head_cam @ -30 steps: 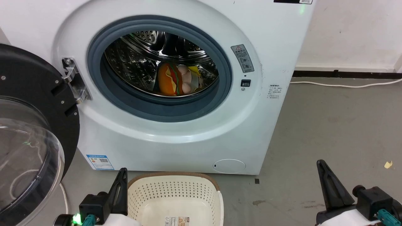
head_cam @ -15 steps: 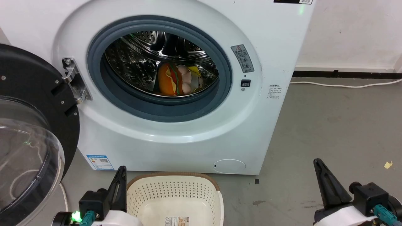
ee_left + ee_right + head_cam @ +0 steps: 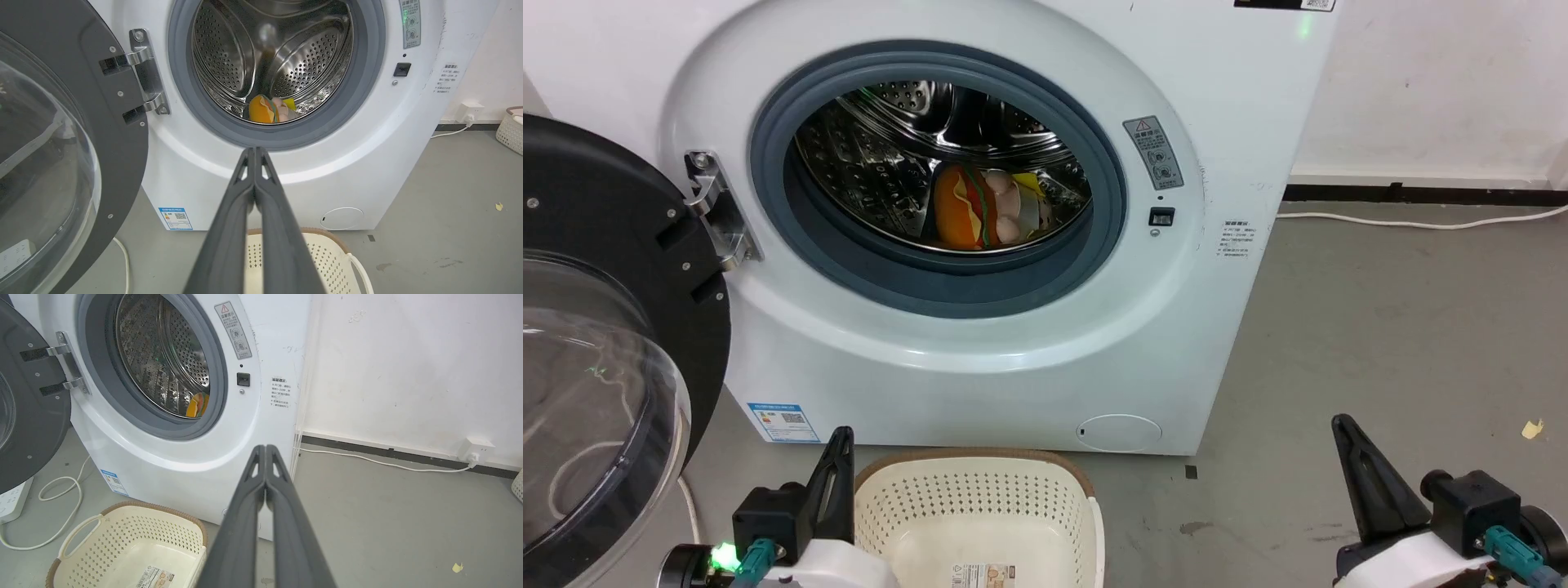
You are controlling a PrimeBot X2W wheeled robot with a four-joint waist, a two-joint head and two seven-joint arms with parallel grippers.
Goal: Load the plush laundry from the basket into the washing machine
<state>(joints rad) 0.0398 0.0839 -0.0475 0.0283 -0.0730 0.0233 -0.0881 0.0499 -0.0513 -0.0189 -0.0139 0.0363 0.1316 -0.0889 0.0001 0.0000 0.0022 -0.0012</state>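
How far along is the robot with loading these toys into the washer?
Nearly finished, it seems. Done: the hamburger toy and the doll lie inside the washing machine, and the basket shows bare plastic and a sticker. In hand: nothing; the left claw and right claw are both shut and empty. Left: probably no loading; the door stands open.

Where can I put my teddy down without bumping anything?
The grey floor right of the washing machine, up to the wall cable, is bare but for a yellow scrap. The basket holds just a sticker. It is crowded on the left, where the open door hangs over the floor.
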